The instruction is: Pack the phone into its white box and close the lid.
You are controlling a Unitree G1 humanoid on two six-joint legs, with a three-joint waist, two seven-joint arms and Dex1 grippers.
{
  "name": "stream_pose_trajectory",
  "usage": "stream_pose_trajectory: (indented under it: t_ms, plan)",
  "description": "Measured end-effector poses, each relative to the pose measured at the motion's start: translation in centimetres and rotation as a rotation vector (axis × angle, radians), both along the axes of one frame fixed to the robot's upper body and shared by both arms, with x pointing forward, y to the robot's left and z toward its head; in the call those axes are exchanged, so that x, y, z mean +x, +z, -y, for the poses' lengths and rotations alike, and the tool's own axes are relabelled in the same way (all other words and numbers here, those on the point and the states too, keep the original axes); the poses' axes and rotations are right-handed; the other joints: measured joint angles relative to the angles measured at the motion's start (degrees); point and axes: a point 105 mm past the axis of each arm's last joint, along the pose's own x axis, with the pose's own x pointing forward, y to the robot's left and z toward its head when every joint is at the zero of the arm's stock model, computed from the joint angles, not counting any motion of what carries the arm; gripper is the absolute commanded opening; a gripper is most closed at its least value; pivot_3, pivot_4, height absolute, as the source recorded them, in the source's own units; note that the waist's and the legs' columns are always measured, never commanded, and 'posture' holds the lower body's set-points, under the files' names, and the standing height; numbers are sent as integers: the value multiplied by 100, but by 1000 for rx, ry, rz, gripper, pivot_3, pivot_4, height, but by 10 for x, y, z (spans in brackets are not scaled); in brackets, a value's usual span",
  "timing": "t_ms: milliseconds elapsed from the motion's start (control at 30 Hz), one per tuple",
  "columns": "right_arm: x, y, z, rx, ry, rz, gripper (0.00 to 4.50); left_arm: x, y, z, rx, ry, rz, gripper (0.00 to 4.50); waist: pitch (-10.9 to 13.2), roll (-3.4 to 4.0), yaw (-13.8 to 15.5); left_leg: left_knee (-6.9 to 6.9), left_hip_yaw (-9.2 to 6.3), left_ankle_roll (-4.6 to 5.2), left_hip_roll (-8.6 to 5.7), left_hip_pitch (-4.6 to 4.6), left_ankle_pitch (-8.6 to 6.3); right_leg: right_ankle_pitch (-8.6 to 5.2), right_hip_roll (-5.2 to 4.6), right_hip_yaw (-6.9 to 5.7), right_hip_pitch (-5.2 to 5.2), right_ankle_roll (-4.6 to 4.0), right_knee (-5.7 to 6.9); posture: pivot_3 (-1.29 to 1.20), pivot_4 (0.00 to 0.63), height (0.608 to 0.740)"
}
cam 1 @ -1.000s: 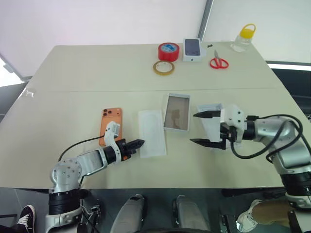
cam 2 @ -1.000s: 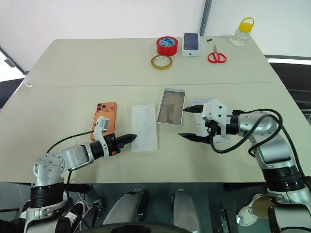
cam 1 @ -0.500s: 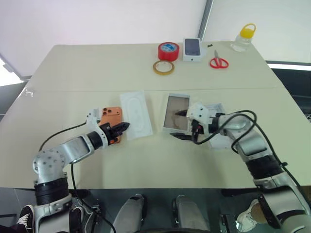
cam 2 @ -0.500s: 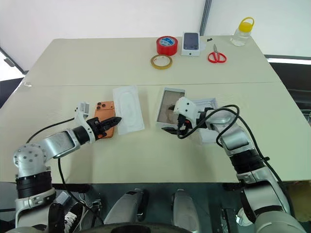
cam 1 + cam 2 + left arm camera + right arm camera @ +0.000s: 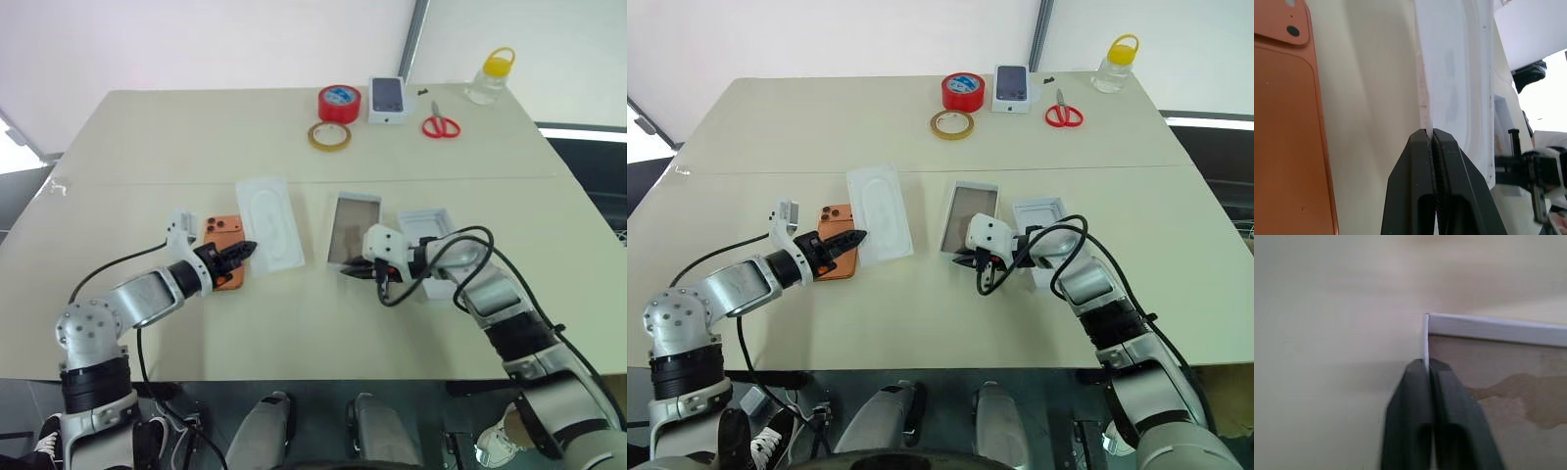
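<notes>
Grips the thin near edge of a white moulded insert point(image 5: 266, 221) with the left gripper point(image 5: 247, 249), both black fingers point(image 5: 1422, 161) pressed together on the sheet. Holds that insert just beside the phone point(image 5: 838, 217), on its right. Leaves the phone flat on the beige table point(image 5: 196, 137), orange back up, lens cluster at the far corner, partly under the left wrist and outside the white box point(image 5: 355, 225). Pinches the near corner wall of the white box with the right gripper point(image 5: 351, 271), fingers closed tight on the low white rim point(image 5: 1488, 325) above a brownish floor. Keeps the box near the table's middle, between the insert and a second shallow white tray point(image 5: 423, 223) that sits just beside it on the right, under the right forearm. Shows, along the far edge and well apart from both arms, a red tape roll point(image 5: 339, 103), a tan tape ring point(image 5: 330, 136), a small carton printed with a dark phone point(image 5: 388, 99), red-handled scissors point(image 5: 442, 125) and a clear bottle with a yellow cap point(image 5: 492, 76).
</notes>
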Motion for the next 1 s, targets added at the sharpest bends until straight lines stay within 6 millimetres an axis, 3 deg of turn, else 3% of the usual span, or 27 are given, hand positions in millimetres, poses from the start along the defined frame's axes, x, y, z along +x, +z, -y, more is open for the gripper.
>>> stream_pose_trajectory:
  t_ms: [433, 667, 767, 1000]
  plan:
    - [-12, 0, -18, 38, 37, 6, 51, 0, 1, 8, 14, -30, -3, 0, 0, -1, 0, -1, 0, 0, 1, 0, 0, 1, 2, 2, -2, -2, 0, 0, 150, 740]
    - [-19, 0, -14, 35, 84, 27, 51, -7, -13, 24, 24, -94, -41, 0, 0, -1, 1, -3, -1, 0, 1, 0, 0, 1, 3, 2, -2, -2, 0, 0, 150, 740]
    - [-23, 0, -14, 44, 109, 0, 911, -8, -15, 29, 30, -107, -44, 0, 0, -1, 0, -2, 0, 0, 1, 0, 0, 1, 2, 2, -1, -2, 0, 0, 150, 740]
    - [-26, 10, -11, 95, 140, 5, 4402, -7, -15, 37, 28, -122, -38, 0, 0, -1, 12, -1, -1, 0, 0, 0, 0, 1, 1, 2, 0, -2, -1, 0, 150, 740]
